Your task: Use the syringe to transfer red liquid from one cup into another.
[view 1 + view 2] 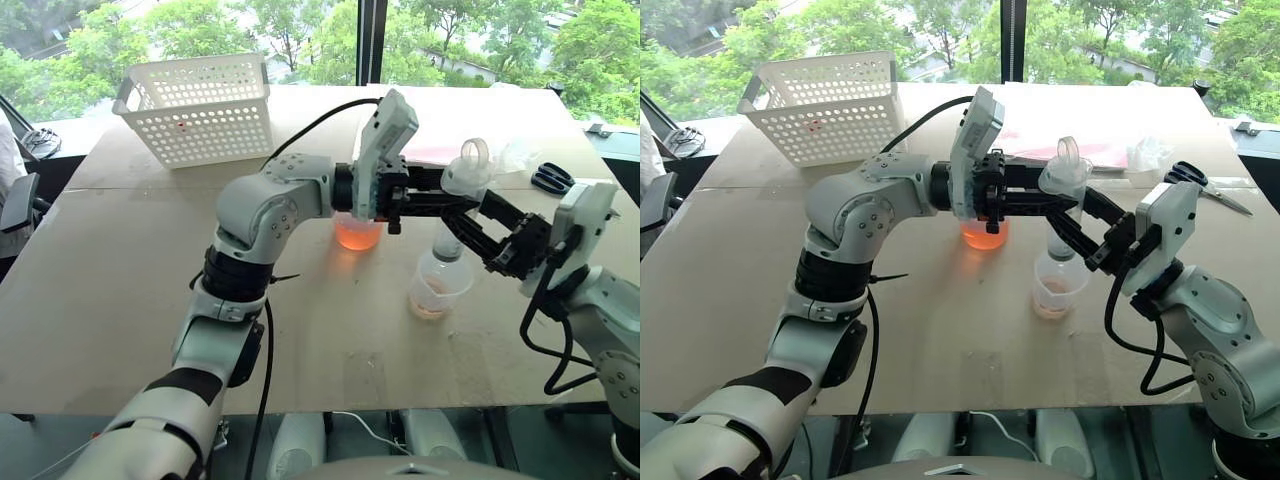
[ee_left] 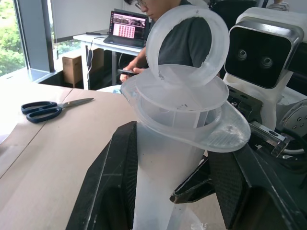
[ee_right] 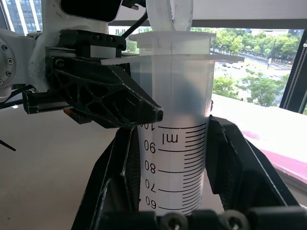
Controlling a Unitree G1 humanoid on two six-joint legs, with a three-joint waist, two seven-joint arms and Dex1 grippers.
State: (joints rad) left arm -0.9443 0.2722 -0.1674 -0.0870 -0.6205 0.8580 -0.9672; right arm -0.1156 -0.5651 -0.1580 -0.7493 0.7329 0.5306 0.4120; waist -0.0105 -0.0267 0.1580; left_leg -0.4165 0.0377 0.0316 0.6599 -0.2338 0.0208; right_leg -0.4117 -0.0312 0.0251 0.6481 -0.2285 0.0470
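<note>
The clear syringe stands upright, its nozzle down in the smaller cup, which holds a little red liquid. The white plunger ring sits low, close to the barrel's flange. My right gripper is shut on the marked barrel from the right. My left gripper reaches in level from the left and is open astride the barrel just under the flange, with a gap on one side. The larger beaker with red liquid stands behind the left hand, partly hidden.
A white perforated basket stands at the table's back left. Black scissors and crumpled clear plastic lie at the back right. In the left wrist view a person sits at a laptop beyond the table.
</note>
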